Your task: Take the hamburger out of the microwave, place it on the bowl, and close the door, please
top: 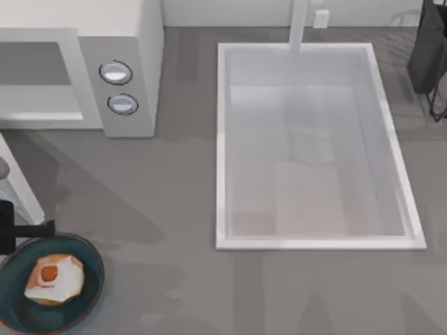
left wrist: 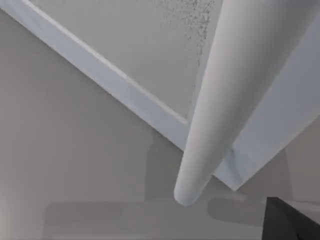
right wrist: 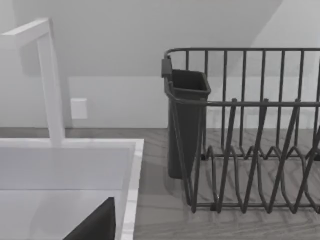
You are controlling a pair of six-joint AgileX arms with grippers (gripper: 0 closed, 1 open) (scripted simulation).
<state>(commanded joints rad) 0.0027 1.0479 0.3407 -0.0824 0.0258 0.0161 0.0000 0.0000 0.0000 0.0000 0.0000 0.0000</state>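
1. Hamburger (top: 54, 279) sits in the bowl (top: 84, 307), lower left of frame.
2. Left gripper (top: 21, 234) hangs just above it; finger state cannot be told.
3. Door (top: 17, 185) stands open beside the microwave (top: 126, 42), upper left.
4. Judged step: closing; push the door shut.

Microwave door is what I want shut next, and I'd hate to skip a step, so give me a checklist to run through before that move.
1. Tan-orange hamburger out of the cavity: ok, it lies in the round dark teal bowl.
2. Grey cavity of the large white microwave free of items: ok as far as the top view shows.
3. Flat white door open: ok, it stands swung out at the table's left edge.
4. Left gripper near the door: ok, beside the bowl's rim, close to the door's rounded white handle.
5. Left fingers empty: cannot tell.
6. Right arm parked away: ok, by the dark wire dish rack.
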